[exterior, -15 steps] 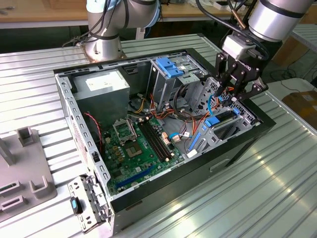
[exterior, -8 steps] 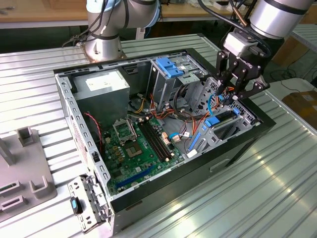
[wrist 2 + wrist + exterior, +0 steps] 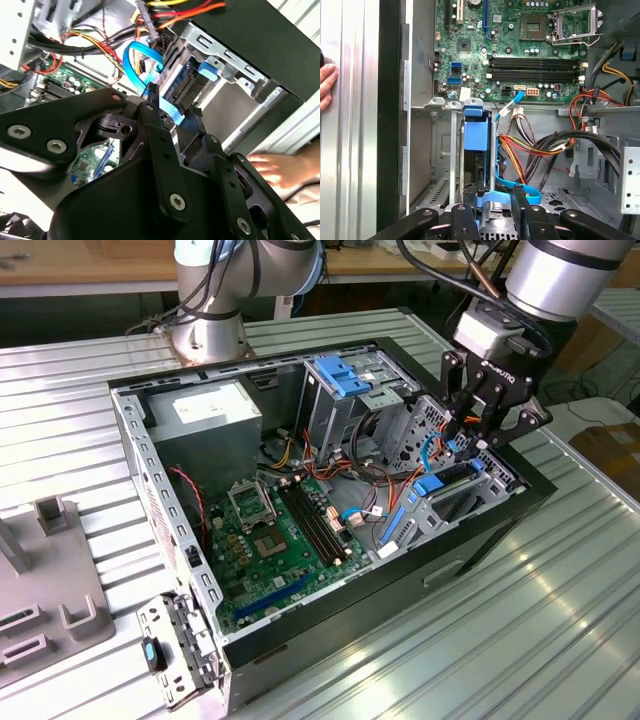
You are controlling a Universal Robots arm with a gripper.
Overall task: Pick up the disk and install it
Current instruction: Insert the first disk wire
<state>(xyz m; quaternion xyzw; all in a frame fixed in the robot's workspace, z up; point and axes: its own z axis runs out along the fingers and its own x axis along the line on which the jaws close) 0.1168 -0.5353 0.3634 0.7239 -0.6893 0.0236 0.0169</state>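
Black two-fingered gripper (image 3: pixel 470 445) is hanging over the grey sheet-metal drive cage (image 3: pixel 420 525), at 3 o'clock from the green rectangular motherboard (image 3: pixel 285 530) in the exterior view. Flat silver-grey metal disk with blue plastic rails (image 3: pixel 476 134) is standing on edge inside that cage. The fingers (image 3: pixel 468 192) are flanking its end, apparently pinching it. A person's hand (image 3: pixel 325 85) is resting beside the black case wall (image 3: pixel 390 125).

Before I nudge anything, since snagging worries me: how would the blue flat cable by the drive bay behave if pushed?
Probably floppy: the blue cable bends in a loose loop by the gripper. Likely light, being a thin flat ribbon. It might snag, curling so near the gripper.
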